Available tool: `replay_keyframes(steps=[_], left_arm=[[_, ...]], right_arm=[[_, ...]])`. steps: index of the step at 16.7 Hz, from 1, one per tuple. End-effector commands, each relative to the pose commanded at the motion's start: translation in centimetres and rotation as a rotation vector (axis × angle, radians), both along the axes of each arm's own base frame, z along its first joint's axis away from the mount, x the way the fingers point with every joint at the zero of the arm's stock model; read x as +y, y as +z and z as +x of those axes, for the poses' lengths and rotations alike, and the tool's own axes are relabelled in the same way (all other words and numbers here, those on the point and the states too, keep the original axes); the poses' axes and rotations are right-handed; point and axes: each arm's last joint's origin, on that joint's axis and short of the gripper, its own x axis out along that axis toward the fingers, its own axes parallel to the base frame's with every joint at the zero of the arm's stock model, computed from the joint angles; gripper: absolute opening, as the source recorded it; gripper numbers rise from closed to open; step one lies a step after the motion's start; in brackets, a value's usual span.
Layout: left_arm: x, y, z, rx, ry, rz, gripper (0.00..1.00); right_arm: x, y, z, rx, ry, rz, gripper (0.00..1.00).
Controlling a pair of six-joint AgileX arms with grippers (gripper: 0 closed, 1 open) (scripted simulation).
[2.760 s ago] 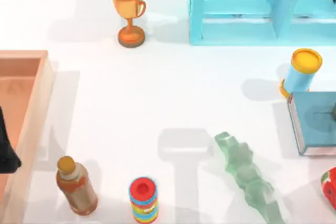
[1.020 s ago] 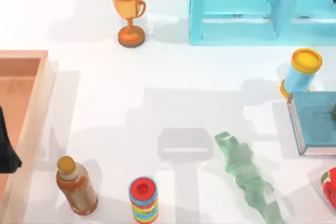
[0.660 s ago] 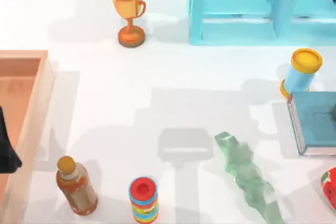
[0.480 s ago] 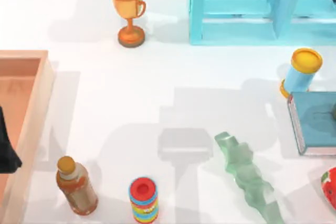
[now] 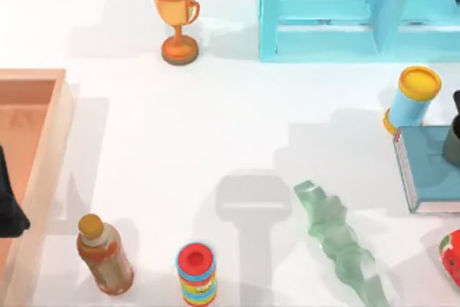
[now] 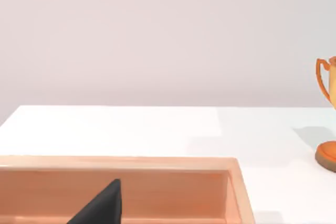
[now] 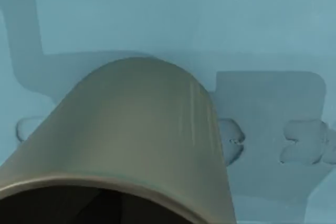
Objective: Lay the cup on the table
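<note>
A: White table [image 5: 215, 127], wide open across the middle. Where's the cup?

B: Cup [image 5: 453, 143] sits at the top view's right edge, over the blue book [image 5: 431, 170] (close under the right wrist camera, its rim nearest the lens).

A: Grip?

B: Right gripper's holding it. Left arm's parked over the wooden tray [image 5: 32, 141].

A: Looks like the carry step.

B: Next: bring it onto bare tabletop and lay it down.

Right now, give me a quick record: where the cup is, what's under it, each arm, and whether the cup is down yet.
cup: at the table's right edge, over the blue book
under cup: blue book by the yellow-lidded can
right arm: at the right edge with the cup
left arm: parked over the wooden tray
table: cup not yet on it
</note>
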Motion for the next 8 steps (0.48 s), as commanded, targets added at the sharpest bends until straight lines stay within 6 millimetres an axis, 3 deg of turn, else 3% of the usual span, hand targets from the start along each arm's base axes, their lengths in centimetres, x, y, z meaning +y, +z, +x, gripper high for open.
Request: replay_keyframes(steps=[2, 8], left_arm=[[0.00, 0.00, 0.00, 0.000, 0.000, 0.000, 1.00], [0.00, 0.00, 0.00, 0.000, 0.000, 0.000, 1.00]], right_arm=[[0.00, 0.00, 0.00, 0.000, 0.000, 0.000, 1.00], [0.00, 0.00, 0.00, 0.000, 0.000, 0.000, 0.55]])
